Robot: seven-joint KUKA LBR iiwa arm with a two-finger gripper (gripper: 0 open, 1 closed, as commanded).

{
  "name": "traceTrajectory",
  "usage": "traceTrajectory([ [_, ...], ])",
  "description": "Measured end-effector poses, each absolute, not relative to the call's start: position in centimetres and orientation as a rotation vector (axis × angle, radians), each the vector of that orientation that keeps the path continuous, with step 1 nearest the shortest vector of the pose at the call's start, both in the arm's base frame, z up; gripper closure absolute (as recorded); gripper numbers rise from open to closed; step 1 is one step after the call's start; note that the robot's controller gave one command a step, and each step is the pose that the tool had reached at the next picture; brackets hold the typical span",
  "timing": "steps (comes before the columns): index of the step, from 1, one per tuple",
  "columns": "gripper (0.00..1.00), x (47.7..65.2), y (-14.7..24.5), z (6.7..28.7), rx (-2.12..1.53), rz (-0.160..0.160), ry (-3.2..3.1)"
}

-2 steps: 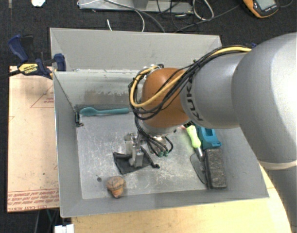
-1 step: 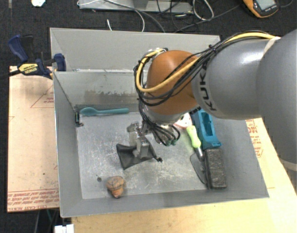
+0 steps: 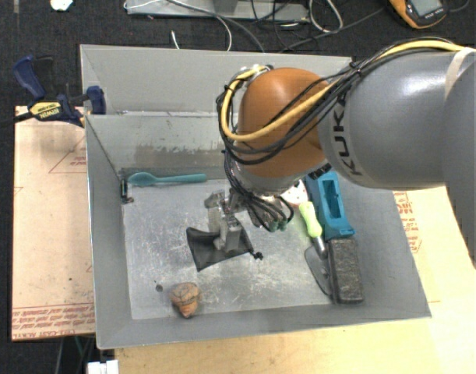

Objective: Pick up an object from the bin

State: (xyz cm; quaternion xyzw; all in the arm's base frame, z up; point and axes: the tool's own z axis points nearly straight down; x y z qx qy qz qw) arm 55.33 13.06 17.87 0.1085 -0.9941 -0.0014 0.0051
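My gripper hangs low over the middle of the bin, beneath the orange dome. Its tip is at the upper right edge of a flat black piece that lies on the bin floor. I cannot make out whether it touches or grips the piece. A brown, rounded lump rests near the front wall, left of the gripper and apart from it.
A teal toothbrush-like stick lies along the back left. On the right side lie a blue box, a light green stick and a long grey block. The arm covers the bin's back right.
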Motion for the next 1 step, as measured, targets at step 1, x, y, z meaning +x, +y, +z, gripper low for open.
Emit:
traceTrajectory([
  [1,1.0,55.25,14.41,21.68,0.59,-0.005,-3.081],
])
